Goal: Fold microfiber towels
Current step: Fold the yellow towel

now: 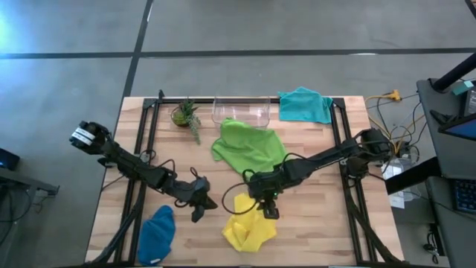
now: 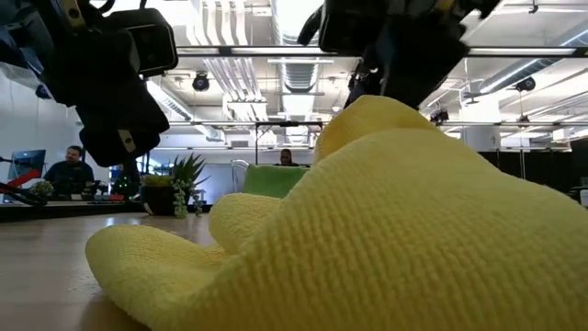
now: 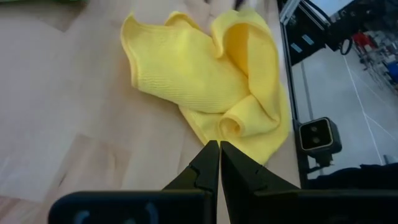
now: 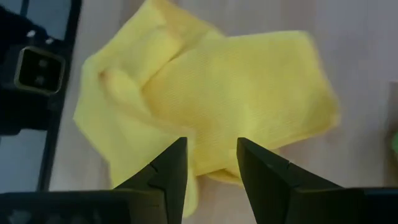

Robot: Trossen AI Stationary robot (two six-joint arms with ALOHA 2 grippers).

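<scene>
The right gripper (image 4: 211, 165) hangs parted above the crumpled yellow towel (image 1: 248, 227), apparently lining up a grab; beside the towel, the left gripper (image 1: 202, 201) waits clenched, empty.

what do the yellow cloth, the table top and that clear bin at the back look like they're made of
Yellow towel: soft knitted microfiber by the look, matte, with fine ribbed rows and limp rolled folds. Table top: pale wood, likely butcher-block planks, with visible grain and seams and a smooth low sheen. Clear bin: see-through and glossy, probably hard plastic, though glass cannot be ruled out.
</scene>
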